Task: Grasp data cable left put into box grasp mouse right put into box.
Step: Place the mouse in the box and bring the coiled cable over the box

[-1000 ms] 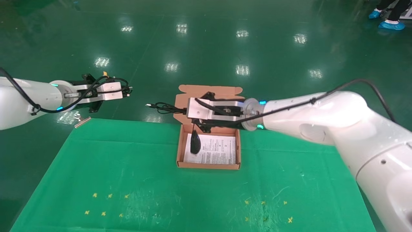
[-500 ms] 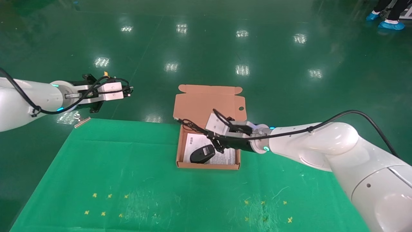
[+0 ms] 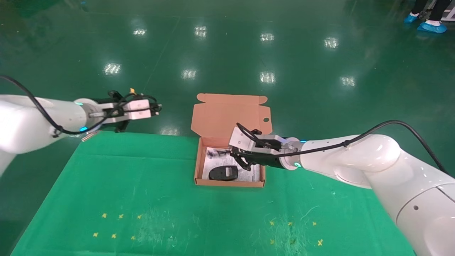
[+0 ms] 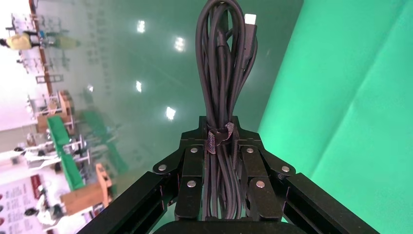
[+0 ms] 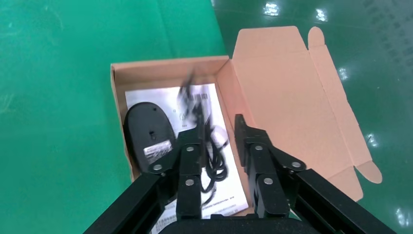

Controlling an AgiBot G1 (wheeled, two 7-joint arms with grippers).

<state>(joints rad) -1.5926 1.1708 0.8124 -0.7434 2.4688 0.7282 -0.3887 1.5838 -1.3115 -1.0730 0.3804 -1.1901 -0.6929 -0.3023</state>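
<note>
The black mouse (image 3: 223, 173) lies upside down in the front left of the open salmon box (image 3: 229, 184), on a printed sheet. Its thin cord (image 3: 217, 153) lies loose behind it. My right gripper (image 3: 239, 161) is open and empty, low over the box just right of the mouse. In the right wrist view the mouse (image 5: 148, 136), its cord (image 5: 214, 161) and the box lid (image 5: 287, 87) show past the open gripper (image 5: 217, 127). My left gripper (image 3: 156, 108) hangs beyond the table's far left edge, shut on the looped data cable (image 4: 224, 58), as the left wrist view (image 4: 221, 127) shows.
A green cloth (image 3: 142, 199) covers the table, with small yellow crosses (image 3: 117, 224) near the front. A small metal piece (image 3: 89, 135) lies at the far left corner. The box lid (image 3: 227, 113) stands open past the far edge. Glossy green floor lies beyond.
My right gripper came down from above the box to low inside it, set the mouse flat and opened; the cord dropped in. My left arm moved right, holding the data cable.
</note>
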